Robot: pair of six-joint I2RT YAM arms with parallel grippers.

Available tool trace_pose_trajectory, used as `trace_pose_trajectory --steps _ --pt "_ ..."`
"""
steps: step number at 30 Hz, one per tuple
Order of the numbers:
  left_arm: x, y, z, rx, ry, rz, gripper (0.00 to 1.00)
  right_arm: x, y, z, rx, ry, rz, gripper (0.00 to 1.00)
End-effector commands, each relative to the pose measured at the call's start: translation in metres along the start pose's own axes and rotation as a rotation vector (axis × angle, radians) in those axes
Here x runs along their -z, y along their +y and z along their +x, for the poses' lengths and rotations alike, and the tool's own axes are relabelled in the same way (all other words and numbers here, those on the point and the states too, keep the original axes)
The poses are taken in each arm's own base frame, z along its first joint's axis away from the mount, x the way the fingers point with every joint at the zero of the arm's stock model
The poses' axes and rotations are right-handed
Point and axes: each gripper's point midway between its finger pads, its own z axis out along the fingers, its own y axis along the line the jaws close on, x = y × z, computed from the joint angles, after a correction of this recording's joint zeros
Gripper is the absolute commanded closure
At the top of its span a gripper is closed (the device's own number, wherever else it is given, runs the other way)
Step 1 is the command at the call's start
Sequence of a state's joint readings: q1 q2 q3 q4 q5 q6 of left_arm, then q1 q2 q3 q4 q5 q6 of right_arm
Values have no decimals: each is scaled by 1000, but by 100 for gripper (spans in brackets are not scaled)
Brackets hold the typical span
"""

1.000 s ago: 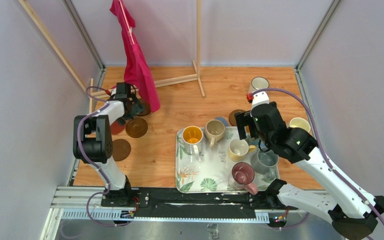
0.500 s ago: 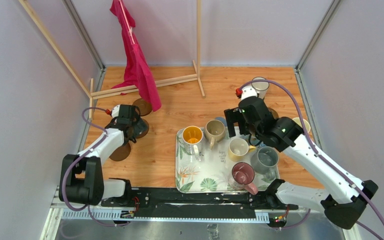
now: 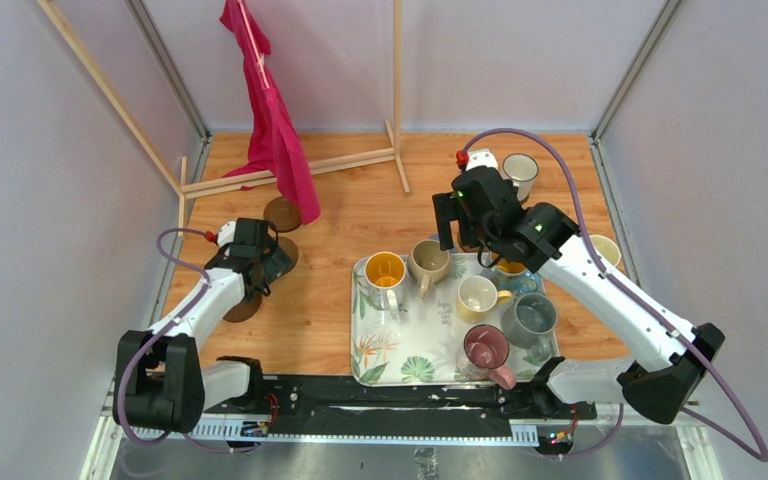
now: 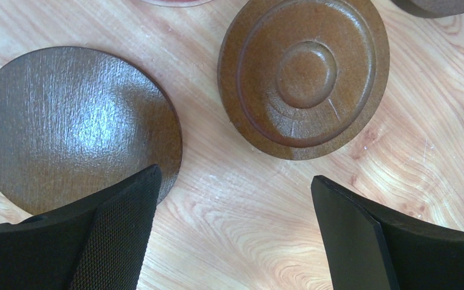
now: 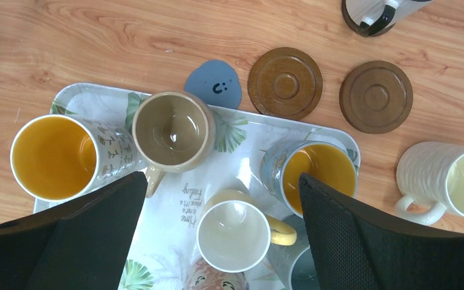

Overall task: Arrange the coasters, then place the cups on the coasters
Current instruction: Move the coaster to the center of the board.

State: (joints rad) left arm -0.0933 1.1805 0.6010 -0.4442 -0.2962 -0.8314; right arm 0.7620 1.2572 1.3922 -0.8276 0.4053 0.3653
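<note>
Left arm drawn back along table [image 3: 360, 200] left edge; right arm reached past tray [image 3: 415, 340] far rim. Left claw [image 4: 235, 199] wide, empty, over two brown coasters [image 4: 304, 78]. Right claw [image 5: 220, 193] wide above cups [image 5: 172, 130] on tray. Centre your jaws across one coaster's rim, descend level.

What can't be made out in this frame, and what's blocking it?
Top view: the right arm covers the brown coasters behind the tray.
Left wrist view: a dark disc is cut off by the top edge.
Right wrist view: the dark-rimmed mug is cut off at the top edge, the maroon mug at the bottom.
</note>
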Motion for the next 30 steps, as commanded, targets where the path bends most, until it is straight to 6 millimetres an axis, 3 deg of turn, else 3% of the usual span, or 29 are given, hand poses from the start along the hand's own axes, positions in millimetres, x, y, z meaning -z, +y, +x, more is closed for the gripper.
trace_pose_trajectory --steps 1,5,15,20,27,30 --pt "3 4 0 33 -9 -13 0 -5 -10 3 -20 33 62 0" --pt "8 17 -5 31 -47 -57 0 -14 -7 9 -19 52 69 0" --pt "20 41 -28 36 -124 -202 0 -23 4 -2 67 17 2 0" --pt "9 51 -27 44 -62 -235 0 -27 12 2 32 10 -155 0" --pt "4 89 -36 59 -17 -379 0 -39 13 10 32 11 -225 0" --pt "-3 88 -41 50 6 -350 0 -38 15 11 19 13 -259 0"
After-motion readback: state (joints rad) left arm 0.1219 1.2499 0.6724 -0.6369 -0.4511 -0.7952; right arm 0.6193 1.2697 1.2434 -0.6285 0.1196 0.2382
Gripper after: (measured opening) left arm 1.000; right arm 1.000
